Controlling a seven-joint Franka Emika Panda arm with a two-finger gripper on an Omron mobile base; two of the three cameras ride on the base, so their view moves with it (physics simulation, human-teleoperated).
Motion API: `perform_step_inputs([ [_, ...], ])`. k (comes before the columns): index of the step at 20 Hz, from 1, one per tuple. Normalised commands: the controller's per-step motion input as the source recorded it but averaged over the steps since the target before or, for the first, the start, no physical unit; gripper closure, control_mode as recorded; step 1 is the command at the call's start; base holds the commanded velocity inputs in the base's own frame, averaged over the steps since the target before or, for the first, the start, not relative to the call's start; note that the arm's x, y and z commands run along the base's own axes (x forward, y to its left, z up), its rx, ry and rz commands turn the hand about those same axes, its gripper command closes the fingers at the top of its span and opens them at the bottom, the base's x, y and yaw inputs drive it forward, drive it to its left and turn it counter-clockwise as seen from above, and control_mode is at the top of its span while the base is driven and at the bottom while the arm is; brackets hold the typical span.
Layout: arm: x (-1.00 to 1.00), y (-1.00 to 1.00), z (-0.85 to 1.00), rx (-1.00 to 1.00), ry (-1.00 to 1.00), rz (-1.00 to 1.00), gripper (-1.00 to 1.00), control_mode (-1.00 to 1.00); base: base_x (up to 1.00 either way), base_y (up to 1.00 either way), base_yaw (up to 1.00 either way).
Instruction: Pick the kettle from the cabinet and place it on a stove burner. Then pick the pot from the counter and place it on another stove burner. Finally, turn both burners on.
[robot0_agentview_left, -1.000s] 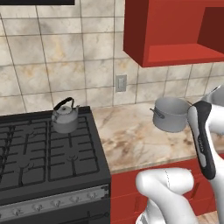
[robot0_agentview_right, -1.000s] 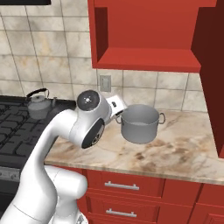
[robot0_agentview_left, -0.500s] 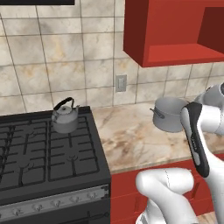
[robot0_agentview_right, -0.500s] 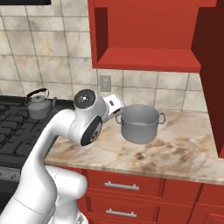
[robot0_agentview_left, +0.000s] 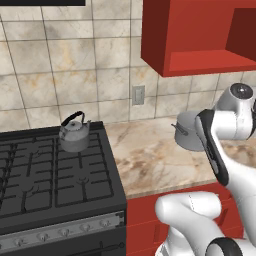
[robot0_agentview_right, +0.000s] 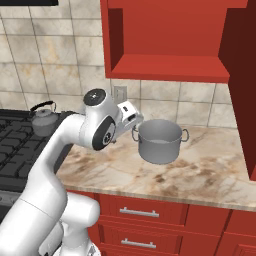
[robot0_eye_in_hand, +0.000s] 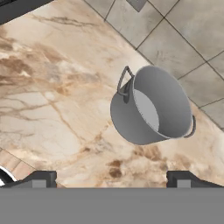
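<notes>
Closing on the pot (robot0_agentview_right: 160, 140) from its left side, I have the gripper (robot0_agentview_right: 131, 114) hanging above the counter (robot0_agentview_right: 200, 172) with its fingers spread wide and nothing between them, the two dark fingertips (robot0_eye_in_hand: 40, 179) standing well apart at the bottom of the hand view. The pot stands upright on the marble near the tiled back wall, beneath the red cabinet (robot0_agentview_right: 170, 40), to the right of the cooktop (robot0_agentview_left: 55, 175). The kettle (robot0_agentview_left: 75, 133) already sits on a far burner (robot0_agentview_left: 80, 147) at the right of the stove, so I judge the first placement done and the pot's pickup to be the step in hand.

I expect the pot to be rigid, smooth steel, heavier than the kettle and likely to slip under a light pinch. It looks empty, so nothing should spill, but it is wide: even with the fingers fully spread I doubt they would span the body. My choice would be one finger inside and one outside the thin rim wall, taken on the side nearest the hand. The small loop handle (robot0_eye_in_hand: 124, 81) facing the hand is the other option, though it looks narrow and could let the pot swing.

A rim grip is off-centre, so I would expect the pot to tilt once lifted and would carry it low and slowly toward a free burner (robot0_agentview_left: 30, 192)
</notes>
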Motion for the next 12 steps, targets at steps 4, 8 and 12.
perform_step_inputs([
  [4,0.23,0.00,-0.08,-0.07,0.15,0.00,-1.00,-1.00,0.00,0.00,0.00],
  [8,0.27,0.00,-0.09,-0.07,0.17,0.00,-1.00,-1.00,0.00,0.00,0.00],
  [12,0.23,0.00,-0.21,-0.06,0.16,0.00,-1.00,-1.00,0.00,0.00,0.00],
])
